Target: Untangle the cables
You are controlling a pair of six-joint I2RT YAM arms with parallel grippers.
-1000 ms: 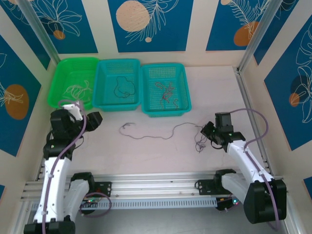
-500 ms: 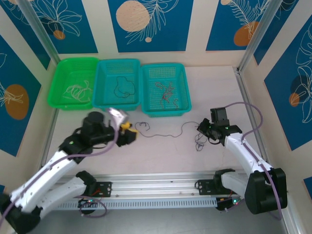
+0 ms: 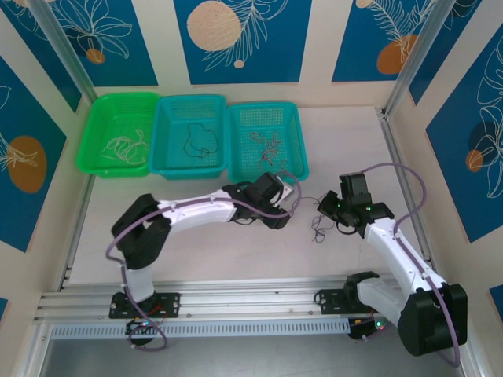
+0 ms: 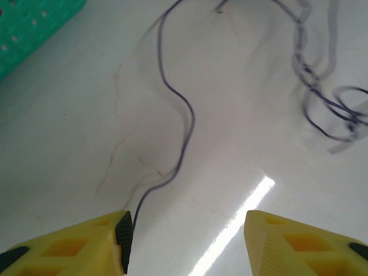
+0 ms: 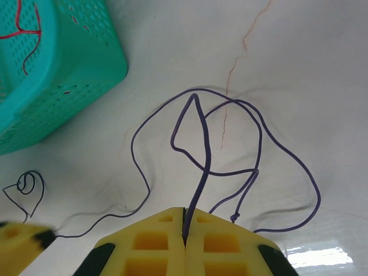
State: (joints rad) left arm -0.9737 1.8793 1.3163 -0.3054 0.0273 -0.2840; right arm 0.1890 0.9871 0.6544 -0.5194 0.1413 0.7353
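Overhead, two near wrist views sharing cables (image 5: 205, 171)

Three baskets, two arms, cables in four places.

Baskets are three: one green basket (image 3: 106, 118) and two teal ones, the middle basket (image 3: 177, 114) and the right basket (image 3: 271, 118). Arms are two, the left arm (image 3: 196, 210) and the right arm (image 3: 397, 251), each with one gripper, so two: left gripper (image 4: 184, 230), right gripper (image 5: 185, 223). One black cable (image 3: 198, 140) is in the middle basket. The cream cables (image 3: 124, 146) and the red cables (image 3: 267, 149) are several each, too thin for me to count. On the table (image 3: 236, 251) is one dark tangle (image 5: 206, 171); how many strands, I cannot tell.
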